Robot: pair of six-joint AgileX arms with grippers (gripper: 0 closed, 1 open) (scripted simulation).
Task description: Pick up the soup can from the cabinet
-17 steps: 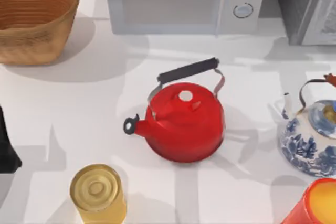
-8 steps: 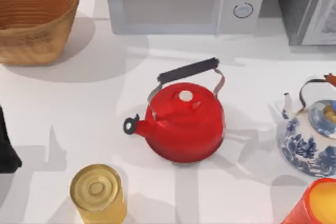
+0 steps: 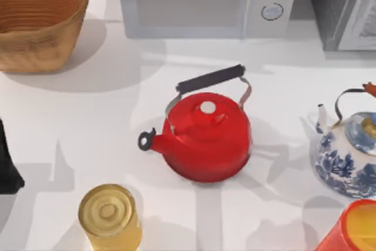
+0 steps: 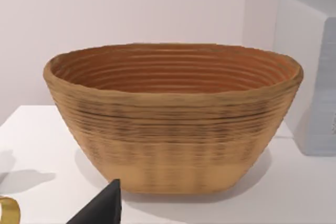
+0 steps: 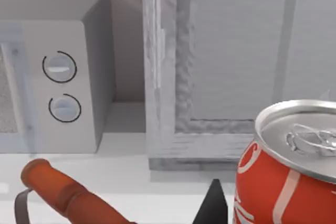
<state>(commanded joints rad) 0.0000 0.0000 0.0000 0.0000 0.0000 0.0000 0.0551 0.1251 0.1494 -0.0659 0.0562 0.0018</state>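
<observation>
Left gripper (image 3: 7,166) sits at the bench's (image 3: 88,121) left edge, facing the basket (image 4: 173,129). Right gripper (image 5: 212,208) hangs just beside a red soda can (image 5: 286,171), facing the cabinet (image 5: 236,51), door shut. Whether either one is open or closed, I cannot tell. The yellow can (image 3: 110,217), gold lid up, stands on the bench at front left, apart from the red kettle (image 3: 205,136).

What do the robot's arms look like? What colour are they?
Very little of them can be seen. The left arm is a plain black, angular shape at the table's left edge. Each wrist view catches a black pointed tip: the left tool and the right tool. No cables or markings are visible.
</observation>
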